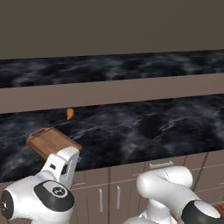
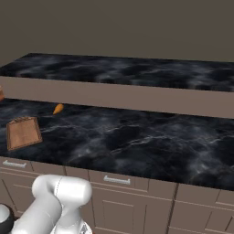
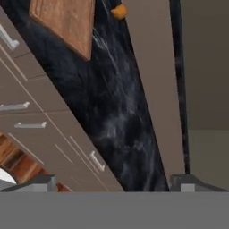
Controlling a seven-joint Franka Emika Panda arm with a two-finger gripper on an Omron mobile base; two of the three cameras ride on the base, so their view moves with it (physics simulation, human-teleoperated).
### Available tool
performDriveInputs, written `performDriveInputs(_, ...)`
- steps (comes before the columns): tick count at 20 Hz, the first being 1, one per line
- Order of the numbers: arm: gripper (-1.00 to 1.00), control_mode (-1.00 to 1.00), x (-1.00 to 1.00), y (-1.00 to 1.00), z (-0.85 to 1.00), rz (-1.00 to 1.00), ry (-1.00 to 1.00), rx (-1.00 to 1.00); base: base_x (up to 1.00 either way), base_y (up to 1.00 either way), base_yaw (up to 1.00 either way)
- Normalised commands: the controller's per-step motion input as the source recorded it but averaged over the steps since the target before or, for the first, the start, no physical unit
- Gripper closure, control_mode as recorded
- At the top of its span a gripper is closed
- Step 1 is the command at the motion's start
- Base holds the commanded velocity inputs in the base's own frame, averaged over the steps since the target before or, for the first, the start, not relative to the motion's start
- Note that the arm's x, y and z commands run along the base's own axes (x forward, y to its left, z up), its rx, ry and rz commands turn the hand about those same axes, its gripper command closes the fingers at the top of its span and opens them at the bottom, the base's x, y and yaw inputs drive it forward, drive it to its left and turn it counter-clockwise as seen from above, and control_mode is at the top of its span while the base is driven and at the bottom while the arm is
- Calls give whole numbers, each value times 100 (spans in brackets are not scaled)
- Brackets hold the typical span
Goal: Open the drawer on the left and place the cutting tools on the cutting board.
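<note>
A reddish-brown cutting board lies flat near the front edge of a dark marbled counter, with a small orange object a little behind it. Below the counter runs a row of shut taupe drawers; the wide drawer with its silver bar handle sits under the board. The claw is released, fingers spread wide, holding and touching nothing.

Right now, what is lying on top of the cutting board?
Nothing shows on the cutting board; its wooden top is bare. The white arm covers its near corner in the left base view.
</note>
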Motion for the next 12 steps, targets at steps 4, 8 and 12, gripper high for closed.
performDriveInputs(4,-100,-100,-4,3,-68,0,-7,-14,0,0,0)
performDriveInputs(8,-100,-100,0,0,-65,0,-9,-13,0,0,0)
performDriveInputs(12,-100,-100,0,3,-64,0,-12,-13,0,0,0)
